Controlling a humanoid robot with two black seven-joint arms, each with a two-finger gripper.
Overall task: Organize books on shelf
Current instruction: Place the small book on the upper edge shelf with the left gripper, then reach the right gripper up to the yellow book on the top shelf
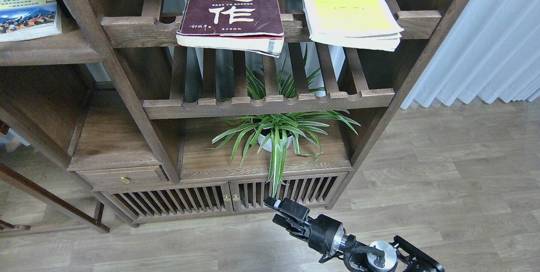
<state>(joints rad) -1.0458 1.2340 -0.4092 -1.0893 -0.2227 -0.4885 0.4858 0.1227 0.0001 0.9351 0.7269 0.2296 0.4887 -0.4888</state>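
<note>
— Books first: where do they lie?

— Thick maroon book (231, 10) lies flat on the upper slatted rack (139, 27), its near edge hanging over the notched front rail. The yellow-green book (349, 8) lies on the same rack toward its right end, also overhanging. The "300" book (27, 8) rests on the solid shelf (46, 50) at the left, close to its front edge.

— And the arms?

— Only the right gripper (276, 212) shows, low over the floor before the slatted cabinet doors (211, 200), holding nothing; its two fingers seem a little apart, though dark. A spider plant (276, 135) stands below the lower rack.
</note>
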